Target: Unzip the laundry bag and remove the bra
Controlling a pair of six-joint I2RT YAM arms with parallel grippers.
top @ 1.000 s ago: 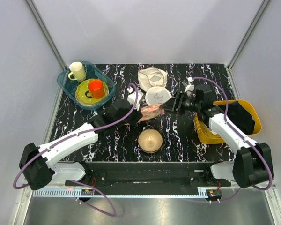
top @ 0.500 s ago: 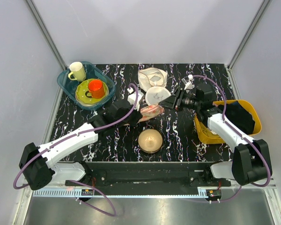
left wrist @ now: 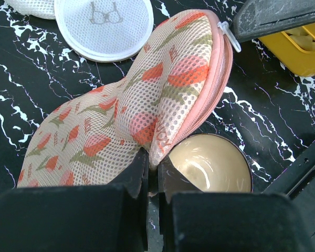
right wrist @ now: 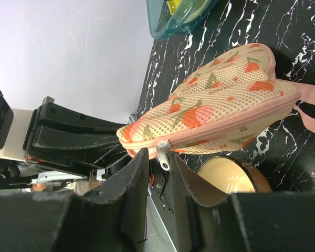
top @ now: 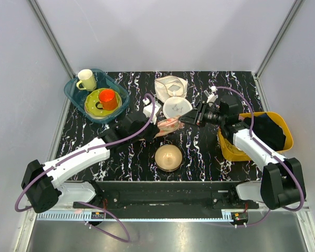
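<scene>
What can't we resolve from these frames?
- Bra: not seen in any view; the laundry bag is zipped and its mesh shows nothing inside.
- Right gripper on zipper pull: the pull sits between the fingers in the right wrist view, contact unclear; top view too small.
- Left gripper: pinches the bag's edge; fabric hides the pads.
- Yellow bin contents: dark, partly behind the right arm.

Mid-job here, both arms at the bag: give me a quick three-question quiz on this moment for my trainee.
1. True or false: the left pincer is shut on the mesh of the laundry bag.
2. What shows just beneath the bag's lifted edge in the left wrist view? A) tan bowl B) sponge C) plate
3. Fill in: the zipper pull lies between the fingertips of the ___ pincer.
Key: 1 true; 2 A; 3 right pincer.
</scene>
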